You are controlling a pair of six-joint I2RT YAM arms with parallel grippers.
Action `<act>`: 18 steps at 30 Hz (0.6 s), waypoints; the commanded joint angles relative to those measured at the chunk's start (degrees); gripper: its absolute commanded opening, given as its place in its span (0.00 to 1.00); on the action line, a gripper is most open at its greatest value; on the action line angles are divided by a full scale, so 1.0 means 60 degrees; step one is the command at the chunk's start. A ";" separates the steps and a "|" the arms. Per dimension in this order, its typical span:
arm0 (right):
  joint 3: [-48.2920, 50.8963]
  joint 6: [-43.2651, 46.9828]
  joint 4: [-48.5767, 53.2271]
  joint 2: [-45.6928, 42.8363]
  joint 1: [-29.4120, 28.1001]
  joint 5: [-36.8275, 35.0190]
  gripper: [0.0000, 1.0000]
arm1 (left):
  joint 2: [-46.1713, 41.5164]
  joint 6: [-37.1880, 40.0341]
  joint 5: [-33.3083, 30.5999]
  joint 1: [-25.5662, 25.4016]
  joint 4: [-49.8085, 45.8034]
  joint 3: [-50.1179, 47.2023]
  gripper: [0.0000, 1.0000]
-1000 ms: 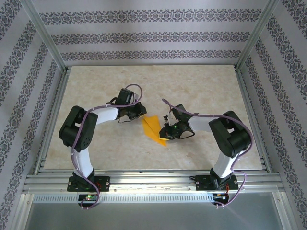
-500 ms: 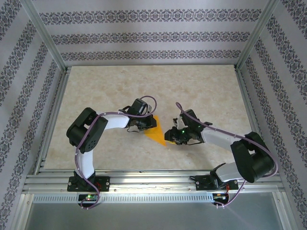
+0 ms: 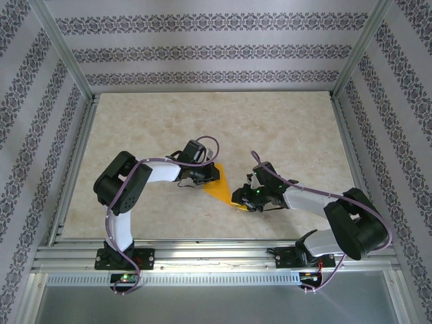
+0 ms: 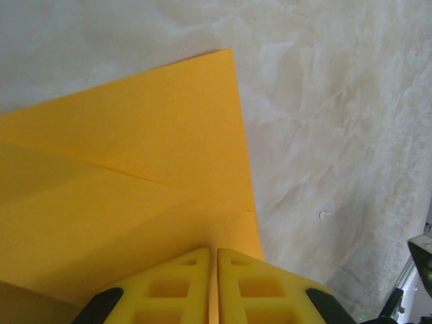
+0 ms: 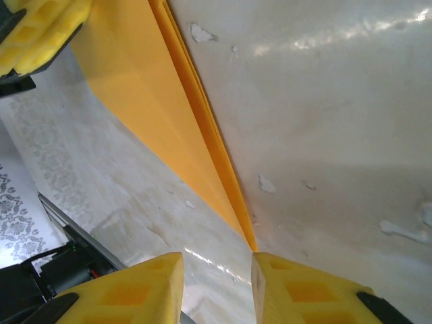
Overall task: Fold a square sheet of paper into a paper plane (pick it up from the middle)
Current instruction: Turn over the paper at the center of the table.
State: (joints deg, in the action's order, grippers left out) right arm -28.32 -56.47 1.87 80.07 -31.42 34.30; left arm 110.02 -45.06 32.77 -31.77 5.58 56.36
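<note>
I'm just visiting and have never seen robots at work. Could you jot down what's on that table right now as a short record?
Surface: pale marbled table
Object: paper plane, orange-yellow, partly folded, creases visible
Left gripper: shut, at the paper's wide end
Right gripper: open, with the paper's pointed tip just at one finger
Held or pressed: cannot tell whether the left fingers pinch the paper or only press on it

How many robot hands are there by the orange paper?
2. The left hand is at the far end of the folded orange paper; the right hand is at its near, pointed tip.
</note>
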 commanded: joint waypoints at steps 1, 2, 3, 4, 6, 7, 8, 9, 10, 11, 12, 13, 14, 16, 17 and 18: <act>0.0090 -0.0436 -0.0594 0.0321 -0.0154 0.0047 0.32 | 0.0355 -0.0241 0.0052 0.0197 0.0020 -0.0355 0.10; 0.0090 -0.0463 -0.0654 0.0411 -0.0177 0.0075 0.31 | 0.0356 -0.0268 0.0043 0.0208 0.0049 -0.0369 0.10; 0.0103 -0.0494 -0.0670 0.0486 -0.0205 0.0077 0.32 | 0.0377 -0.0283 0.0032 0.0212 0.0062 -0.0355 0.10; 0.0112 -0.0506 -0.0686 0.0576 -0.0213 0.0045 0.31 | 0.0384 -0.0297 0.0054 0.0204 0.0065 -0.0347 0.10; 0.0159 -0.0516 -0.0671 0.0642 -0.0237 -0.0058 0.31 | 0.0385 -0.0305 0.0053 0.0206 0.0058 -0.0341 0.10; 0.0185 -0.0532 -0.0667 0.0644 -0.0256 -0.0114 0.31 | 0.0363 -0.0251 -0.0004 0.0212 -0.0026 -0.0333 0.10; 0.0207 -0.0553 -0.0706 0.0655 -0.0257 -0.0150 0.31 | 0.0349 -0.0149 -0.0097 0.0185 -0.0209 -0.0276 0.10; 0.0209 -0.0553 -0.0714 0.0658 -0.0249 -0.0137 0.31 | 0.0327 -0.0038 -0.0155 0.0197 -0.0367 -0.0228 0.10; 0.0191 -0.0520 -0.0641 0.0601 -0.0242 -0.0166 0.30 | 0.0314 0.0049 -0.0200 0.0186 -0.0510 -0.0173 0.10; 0.0218 -0.0568 -0.0569 0.0425 -0.0256 -0.0334 0.30 | 0.0299 0.0111 -0.0223 0.0191 -0.0617 -0.0152 0.10; 0.0284 -0.0658 -0.0575 0.0234 -0.0253 -0.0499 0.31 | 0.0304 0.0143 -0.0227 0.0197 -0.0659 -0.0119 0.10; 0.0345 -0.0712 -0.0537 0.0050 -0.0257 -0.0613 0.31 | 0.0300 0.0142 -0.0211 0.0190 -0.0640 -0.0121 0.10; 0.0353 -0.0664 -0.0415 -0.0041 -0.0230 -0.0613 0.32 | 0.0307 0.0109 -0.0189 0.0194 -0.0598 -0.0149 0.10; 0.0339 -0.0503 -0.0276 0.0021 -0.0184 -0.0387 0.30 | 0.0312 0.0063 -0.0179 0.0193 -0.0550 -0.0148 0.10; 0.0347 -0.0474 -0.0268 0.0116 -0.0183 -0.0274 0.28 | 0.0326 0.0054 -0.0176 0.0197 -0.0535 -0.0138 0.10; 0.0390 -0.0499 -0.0299 0.0165 -0.0209 -0.0244 0.28 | 0.0330 0.0039 -0.0183 0.0195 -0.0518 -0.0142 0.10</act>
State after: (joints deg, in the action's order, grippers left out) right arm -26.98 -59.68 -1.15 80.82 -32.40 32.80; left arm 110.04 -46.02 33.82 -31.27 6.70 55.77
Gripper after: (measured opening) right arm 0.282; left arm 0.100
